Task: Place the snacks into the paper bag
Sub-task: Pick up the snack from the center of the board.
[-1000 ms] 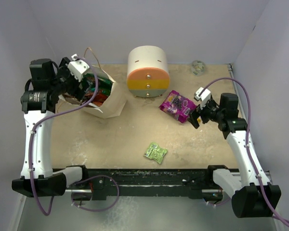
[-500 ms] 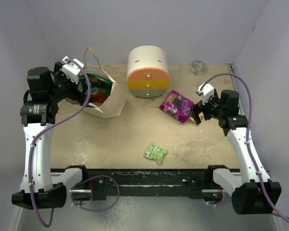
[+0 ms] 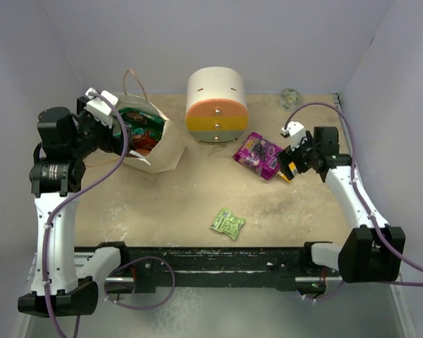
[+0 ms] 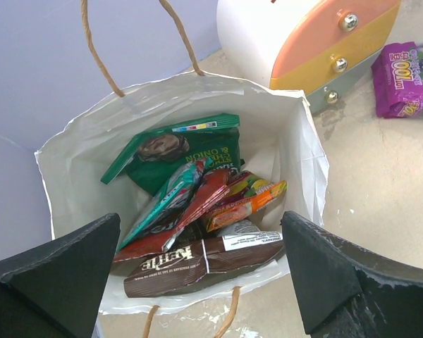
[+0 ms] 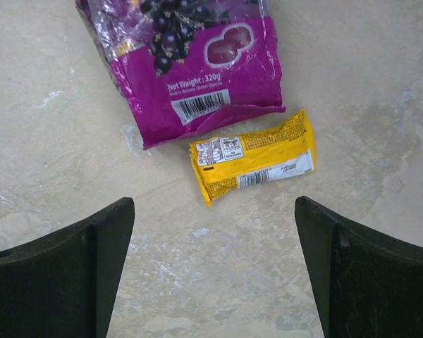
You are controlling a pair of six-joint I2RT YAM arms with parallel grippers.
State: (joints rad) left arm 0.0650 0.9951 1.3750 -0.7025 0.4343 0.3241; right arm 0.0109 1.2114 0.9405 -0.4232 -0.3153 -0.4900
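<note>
Nearest the arm bases, a small lime-green packet is seen lying flat on the worktop, well apart from both grippers.

Farther out on the right, the right gripper is held low over the worktop. Its fingers are spread wide apart and nothing is held between them. A yellow packet is found just beyond the gap between the fingers, lying flat with its barcode side up and set at a slight slant. A purple packet lies flat just beyond the yellow one. Whether the two are touching cannot be told.

On the far left, the paper bag is stood open on the worktop. The left gripper is held over its mouth, fingers wide apart and empty. Inside the bag, a brown packet is laid nearest the gripper. Red, teal and orange packets are piled behind it, and a green packet is propped against the far wall.

Just beside the bag, to its right, a round white container with pastel drawers is set near the back of the worktop.
</note>
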